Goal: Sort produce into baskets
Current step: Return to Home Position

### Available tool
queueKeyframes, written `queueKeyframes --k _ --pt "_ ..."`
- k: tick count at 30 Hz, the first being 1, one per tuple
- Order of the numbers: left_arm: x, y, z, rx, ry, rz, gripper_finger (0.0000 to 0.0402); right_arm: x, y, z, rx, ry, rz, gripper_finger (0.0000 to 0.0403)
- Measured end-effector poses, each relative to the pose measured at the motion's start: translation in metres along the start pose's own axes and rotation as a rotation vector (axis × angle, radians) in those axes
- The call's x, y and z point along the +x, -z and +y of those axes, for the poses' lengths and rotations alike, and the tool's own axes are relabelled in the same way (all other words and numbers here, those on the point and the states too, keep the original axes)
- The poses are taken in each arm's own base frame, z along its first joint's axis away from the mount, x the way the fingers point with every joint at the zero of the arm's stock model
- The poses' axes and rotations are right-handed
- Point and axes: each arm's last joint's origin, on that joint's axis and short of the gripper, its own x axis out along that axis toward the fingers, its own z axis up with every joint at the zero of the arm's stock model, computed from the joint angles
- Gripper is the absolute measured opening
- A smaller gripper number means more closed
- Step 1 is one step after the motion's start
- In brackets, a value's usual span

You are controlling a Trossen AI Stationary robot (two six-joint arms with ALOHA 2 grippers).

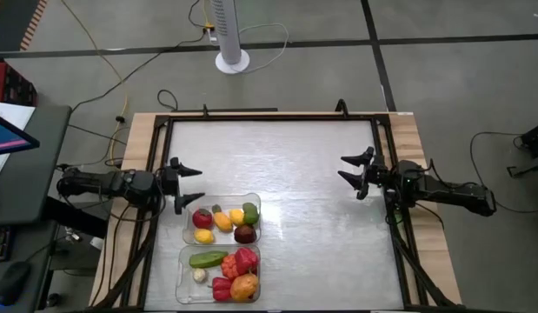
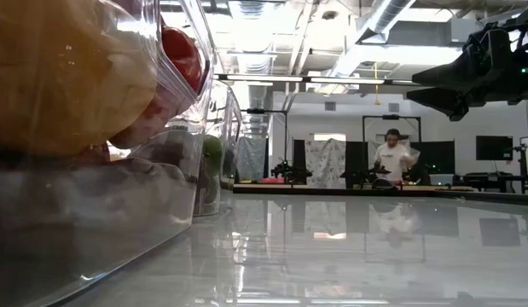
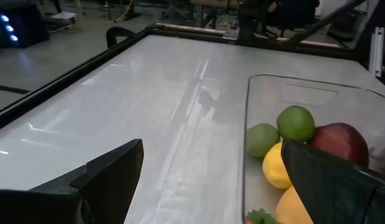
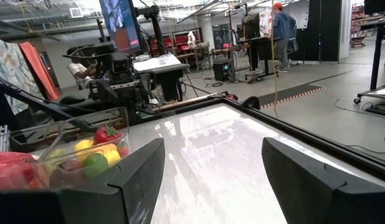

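Note:
Two clear baskets stand at the table's near left. The farther basket (image 1: pixel 221 219) holds red, yellow, orange, green and dark red produce. The nearer basket (image 1: pixel 218 273) holds a green piece, red pieces, an orange one and a white garlic-like piece (image 1: pixel 199 276). My left gripper (image 1: pixel 189 185) is open and empty at the table's left edge, just beyond the farther basket. My right gripper (image 1: pixel 354 169) is open and empty near the table's right edge. The left wrist view shows the farther basket's rim (image 3: pixel 248 124) with green pieces (image 3: pixel 296 122) inside.
The white tabletop (image 1: pixel 286 165) lies bare between the two grippers, inside a dark frame (image 1: pixel 269 116). A fan base (image 1: pixel 232 61) and cables lie on the floor beyond the far edge. A person (image 2: pixel 391 158) stands far off in the room.

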Motion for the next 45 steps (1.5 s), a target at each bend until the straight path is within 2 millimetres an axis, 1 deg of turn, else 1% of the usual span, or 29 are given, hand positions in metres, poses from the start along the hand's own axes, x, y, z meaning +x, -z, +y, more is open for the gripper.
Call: queueKeyframes --k 10,12,17,20,21,45 --pt "0.001 0.000 0.001 -0.006 -0.014 -0.007 0.0368 0.000 0.000 0.000 0.000 0.000 0.000 0.0295" --pt "0.005 0.001 0.000 -0.023 -0.005 -0.056 0.0368 0.000 0.000 0.000 0.000 0.000 0.000 0.0295" --pt "0.009 -0.006 -0.003 -0.081 0.022 -0.217 0.0368 0.000 0.000 0.000 0.001 0.000 0.000 0.0295" --pt "0.012 -0.005 -0.004 -0.121 0.042 -0.330 0.0368 0.000 0.000 0.000 0.001 0.000 0.000 0.0295" --pt "0.012 -0.006 -0.004 -0.133 0.045 -0.343 0.0368 0.000 0.000 0.000 0.001 0.000 0.000 0.0295" --pt "0.012 -0.005 -0.004 -0.123 0.044 -0.339 0.0368 0.000 0.000 0.000 0.000 0.000 0.003 0.0295"
